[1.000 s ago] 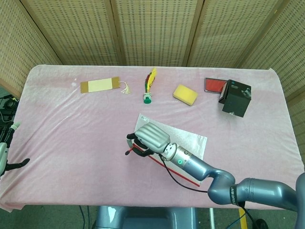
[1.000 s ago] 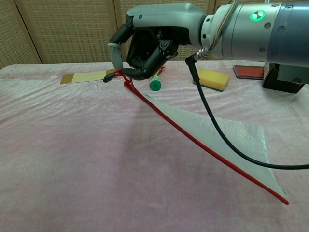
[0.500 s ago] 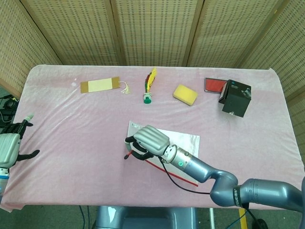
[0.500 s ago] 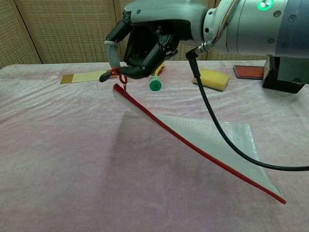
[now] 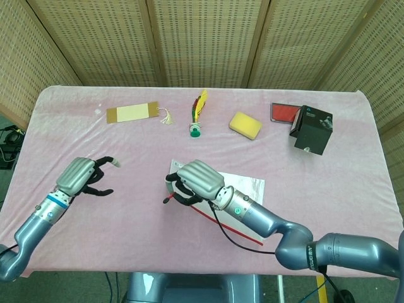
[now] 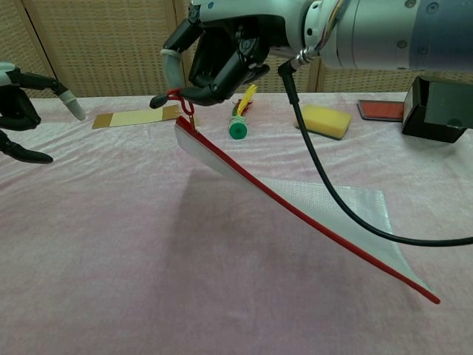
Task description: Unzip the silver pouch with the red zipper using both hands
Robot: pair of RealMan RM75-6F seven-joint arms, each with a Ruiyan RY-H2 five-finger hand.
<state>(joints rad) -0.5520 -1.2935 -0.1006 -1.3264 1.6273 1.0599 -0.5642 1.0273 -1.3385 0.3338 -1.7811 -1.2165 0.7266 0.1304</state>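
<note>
The silver pouch with its red zipper hangs slanted, its near corner on the pink table and its far end lifted. My right hand pinches the red zipper pull at the raised end. In the head view the right hand covers the pouch's left end. My left hand hovers over the table's left side, fingers spread and holding nothing; in the chest view only the left hand's fingers show at the left edge, well apart from the pouch.
Along the back of the table lie a tan bookmark with a tassel, a green-based shuttlecock, a yellow sponge, a red card and a black box. A black cable trails from my right wrist.
My left hand has come in from the table's left edge toward the middle, fingers spread. My right hand has lifted the zipper pull and the pouch's end a little higher.
</note>
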